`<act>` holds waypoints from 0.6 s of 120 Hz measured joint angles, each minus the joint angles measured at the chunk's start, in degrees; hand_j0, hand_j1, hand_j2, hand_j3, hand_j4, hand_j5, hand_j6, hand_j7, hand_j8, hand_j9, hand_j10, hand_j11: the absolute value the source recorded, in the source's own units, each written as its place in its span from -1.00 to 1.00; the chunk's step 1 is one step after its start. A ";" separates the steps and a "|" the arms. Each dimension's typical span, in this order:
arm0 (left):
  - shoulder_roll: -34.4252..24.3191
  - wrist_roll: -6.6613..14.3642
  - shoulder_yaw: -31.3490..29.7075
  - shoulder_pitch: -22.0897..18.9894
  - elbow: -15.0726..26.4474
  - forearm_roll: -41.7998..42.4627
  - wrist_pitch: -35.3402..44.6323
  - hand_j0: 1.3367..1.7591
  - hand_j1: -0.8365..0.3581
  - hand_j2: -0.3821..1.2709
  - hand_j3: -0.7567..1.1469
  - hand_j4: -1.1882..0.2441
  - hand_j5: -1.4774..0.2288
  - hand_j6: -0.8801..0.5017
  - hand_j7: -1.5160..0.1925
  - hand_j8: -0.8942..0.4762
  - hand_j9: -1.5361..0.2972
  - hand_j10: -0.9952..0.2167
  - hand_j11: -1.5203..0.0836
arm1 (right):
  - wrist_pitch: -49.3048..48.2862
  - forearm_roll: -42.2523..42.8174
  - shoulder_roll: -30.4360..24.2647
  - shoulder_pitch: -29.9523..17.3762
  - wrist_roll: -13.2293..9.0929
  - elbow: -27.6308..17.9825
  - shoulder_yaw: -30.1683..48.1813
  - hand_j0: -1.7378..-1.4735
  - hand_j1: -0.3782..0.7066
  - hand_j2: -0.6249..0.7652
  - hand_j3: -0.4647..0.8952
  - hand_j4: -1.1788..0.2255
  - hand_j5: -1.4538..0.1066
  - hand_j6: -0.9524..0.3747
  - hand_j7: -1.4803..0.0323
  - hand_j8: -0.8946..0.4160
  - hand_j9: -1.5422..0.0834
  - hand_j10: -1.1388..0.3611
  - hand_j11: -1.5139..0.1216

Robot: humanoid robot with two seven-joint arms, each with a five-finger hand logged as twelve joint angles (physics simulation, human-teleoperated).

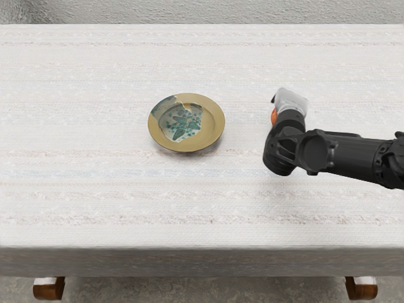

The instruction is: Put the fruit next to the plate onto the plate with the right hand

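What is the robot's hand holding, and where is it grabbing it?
Cannot tell: the right hand covers an orange fruit from above, hiding any grip.

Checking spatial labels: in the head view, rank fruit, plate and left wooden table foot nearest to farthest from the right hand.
1. fruit, against the right hand.
2. plate, table centre.
3. left wooden table foot, bottom-left corner.
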State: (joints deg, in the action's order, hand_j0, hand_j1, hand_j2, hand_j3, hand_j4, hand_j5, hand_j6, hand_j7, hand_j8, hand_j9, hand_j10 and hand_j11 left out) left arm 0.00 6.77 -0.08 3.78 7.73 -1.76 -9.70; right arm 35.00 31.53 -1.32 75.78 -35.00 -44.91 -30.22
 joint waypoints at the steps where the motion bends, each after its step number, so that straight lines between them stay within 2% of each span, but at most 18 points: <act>1: 0.00 0.00 0.00 0.00 0.00 0.00 0.00 0.52 0.52 -0.48 -0.20 0.33 0.38 -0.06 0.42 -0.04 0.34 0.26 0.52 | 0.00 0.00 0.01 0.00 0.00 0.01 0.00 -0.40 0.00 -0.22 -0.32 0.07 0.15 -0.21 0.22 -0.29 0.21 -0.05 0.17; 20: 0.00 0.00 0.00 0.00 0.00 0.00 0.00 0.52 0.52 -0.48 -0.20 0.33 0.38 -0.06 0.42 -0.04 0.34 0.26 0.52 | 0.03 0.06 0.14 -0.11 -0.01 0.08 -0.02 -0.40 0.08 -0.21 -0.32 0.01 0.09 -0.27 0.15 -0.26 0.15 -0.11 0.11; 37: 0.00 0.00 0.00 0.00 0.00 0.00 0.00 0.52 0.52 -0.48 -0.21 0.33 0.38 -0.06 0.42 -0.04 0.34 0.26 0.52 | 0.01 0.23 0.17 -0.26 -0.02 0.15 -0.01 -0.38 0.15 -0.14 -0.32 -0.05 0.04 -0.22 0.10 -0.22 0.09 -0.15 0.05; 46: 0.00 0.00 0.00 0.00 0.00 0.00 0.00 0.52 0.52 -0.48 -0.21 0.33 0.38 -0.06 0.42 -0.04 0.34 0.26 0.52 | 0.01 0.39 0.18 -0.51 -0.06 0.20 -0.01 -0.36 0.17 -0.18 -0.32 -0.08 0.01 -0.17 0.06 -0.17 0.06 -0.18 0.01; 58: 0.00 0.00 0.00 0.00 0.00 0.00 -0.02 0.52 0.52 -0.48 -0.21 0.33 0.38 -0.06 0.42 -0.04 0.34 0.26 0.52 | 0.03 0.62 0.15 -0.70 -0.06 0.24 0.05 -0.34 0.25 -0.01 -0.32 -0.15 -0.03 -0.12 0.00 -0.13 -0.01 -0.20 -0.05; 72: 0.00 0.00 0.00 0.00 0.00 0.00 0.00 0.52 0.52 -0.48 -0.21 0.33 0.38 -0.06 0.42 -0.04 0.34 0.26 0.52 | 0.08 0.73 0.15 -0.76 -0.07 0.22 0.08 -0.33 0.28 0.07 -0.32 -0.23 -0.07 -0.10 -0.07 -0.12 -0.06 -0.18 -0.11</act>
State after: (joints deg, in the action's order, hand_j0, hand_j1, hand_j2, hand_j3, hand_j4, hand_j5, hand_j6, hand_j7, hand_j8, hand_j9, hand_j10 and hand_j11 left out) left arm 0.00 6.77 -0.08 3.78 7.74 -1.76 -9.70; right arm 35.08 32.27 -1.17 75.02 -35.07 -44.69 -30.14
